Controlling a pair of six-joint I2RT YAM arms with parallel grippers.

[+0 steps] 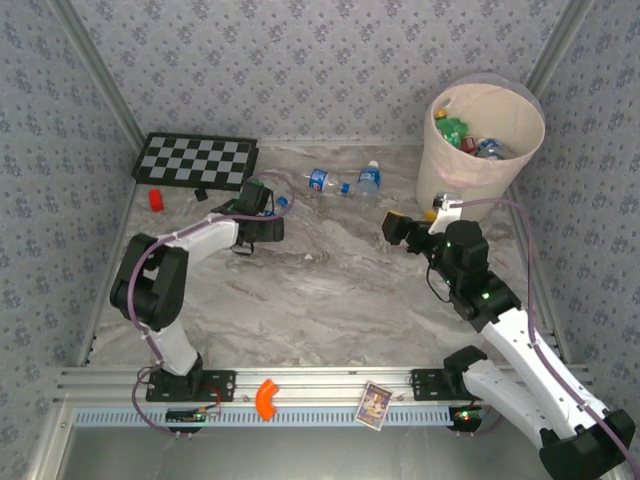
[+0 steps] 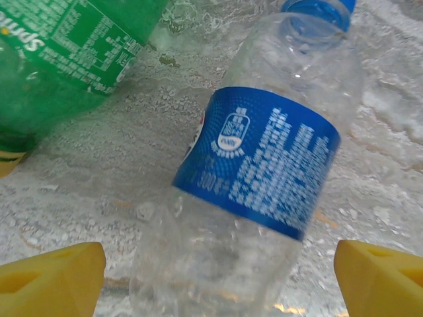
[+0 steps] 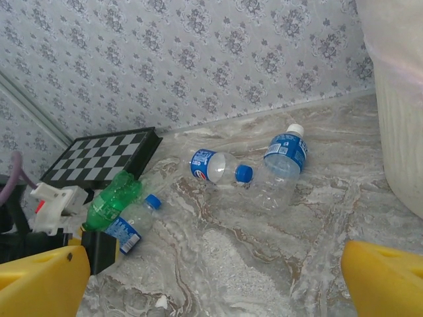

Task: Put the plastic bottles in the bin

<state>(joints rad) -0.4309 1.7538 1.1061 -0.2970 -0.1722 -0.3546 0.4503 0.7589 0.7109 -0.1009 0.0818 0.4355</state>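
Note:
A clear plastic bottle with a blue label and blue cap [image 2: 264, 172] lies on the marble table between the yellow fingertips [image 2: 53, 277] of my left gripper [image 2: 218, 284]. The jaws are open, with a gap on each side of the bottle. A green bottle [image 2: 59, 59] lies just beside it. In the top view my left gripper [image 1: 262, 200] is at the back left. Two more blue-labelled bottles [image 1: 325, 182] [image 1: 369, 178] lie at the back centre. The bin [image 1: 485, 150] stands at the back right with several bottles inside. My right gripper [image 1: 395, 225] hovers open near it, holding nothing.
A black-and-white checkerboard [image 1: 197, 160] lies at the back left, with a small red block [image 1: 156, 199] by it. An orange piece [image 1: 266, 398] and a card [image 1: 374, 405] rest on the front rail. Patterned walls close in the table on three sides.

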